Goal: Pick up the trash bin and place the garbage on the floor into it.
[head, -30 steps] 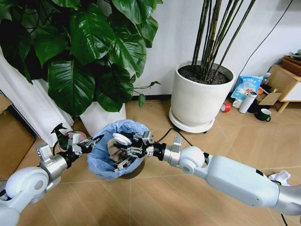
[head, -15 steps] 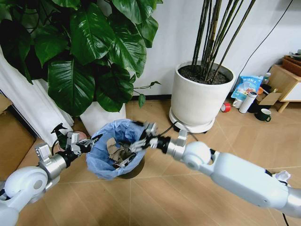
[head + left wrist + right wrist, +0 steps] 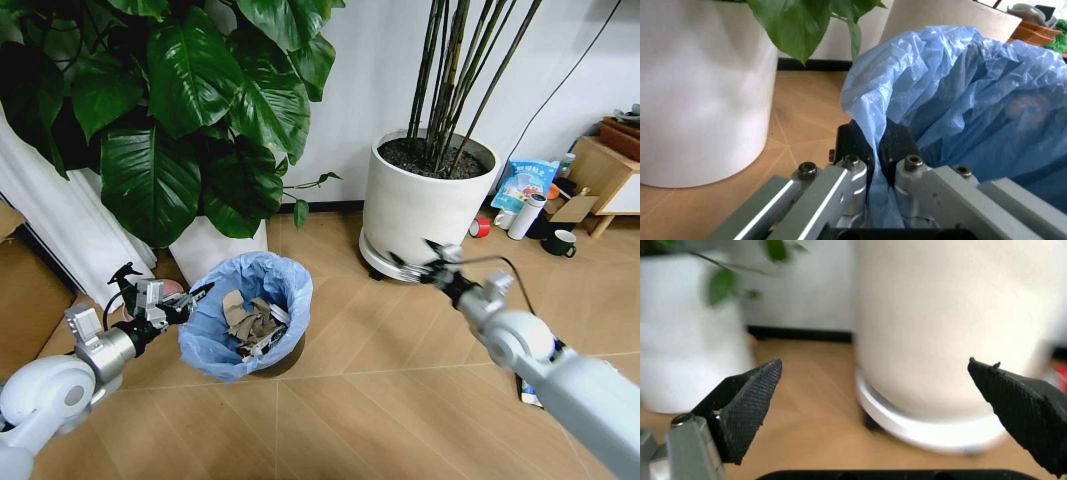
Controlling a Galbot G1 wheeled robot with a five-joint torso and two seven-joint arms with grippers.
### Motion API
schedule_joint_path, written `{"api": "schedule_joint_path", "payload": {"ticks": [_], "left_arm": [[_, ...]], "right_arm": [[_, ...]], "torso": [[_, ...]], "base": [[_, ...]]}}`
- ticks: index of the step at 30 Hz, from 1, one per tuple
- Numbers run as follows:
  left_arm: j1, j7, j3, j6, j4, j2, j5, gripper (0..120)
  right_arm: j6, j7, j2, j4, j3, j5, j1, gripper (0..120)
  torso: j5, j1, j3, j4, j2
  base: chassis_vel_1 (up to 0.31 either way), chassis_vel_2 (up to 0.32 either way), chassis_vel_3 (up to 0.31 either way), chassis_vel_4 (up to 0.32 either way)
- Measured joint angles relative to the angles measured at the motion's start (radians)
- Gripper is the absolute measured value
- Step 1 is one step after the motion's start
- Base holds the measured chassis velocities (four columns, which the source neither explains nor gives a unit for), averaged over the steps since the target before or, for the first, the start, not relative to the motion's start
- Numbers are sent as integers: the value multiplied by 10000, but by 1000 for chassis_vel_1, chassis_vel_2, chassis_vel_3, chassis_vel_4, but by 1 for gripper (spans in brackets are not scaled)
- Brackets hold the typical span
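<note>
Wood floor (image 3: 400,400) runs beneath two large white plant pots in the head view, a broad-leafed plant at upper left and tall stems at upper right. At lower left, the left end effector (image 3: 183,303) is clenched on the rim of the trash bin (image 3: 247,315), pinching its baggy light-blue bag so the mouth faces up, apparently to keep it ready to receive litter. Crumpled brown and white garbage (image 3: 252,325) already lies inside the bin. At centre right, the right end effector (image 3: 418,257) hangs released and empty, its fingers spread, near the base of the right plant pot (image 3: 425,215). A blue-white wrapper (image 3: 528,392) lies on the floor at lower right, just beside the right arm.

Seen from the left wrist, the black finger pads (image 3: 900,145) close on a fold of blue bag at lower centre, the bin wall filling the right of the frame.

Seen from the right wrist, the two black fingertips (image 3: 750,400) stand wide apart at the frame's lower corners, nothing between them, the plant pot behind.
</note>
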Motion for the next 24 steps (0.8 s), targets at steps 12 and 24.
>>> {"api": "schedule_joint_path", "payload": {"ticks": [12,24], "left_arm": [[192,-71,-251,21,-188,-129,128,0],[534,-8,-501,22,-296,-453,302,0]], "right_arm": [[215,319,1791,-2001,2426,-1890,-2137,100],[1707,129,2732,-2991,2616,-2586,-2387,100]], "torso": [[-11,0,1,-1,0],[-13,0,1,0,0]], "base": [[0,0,0,0],[0,0,0,0]]}}
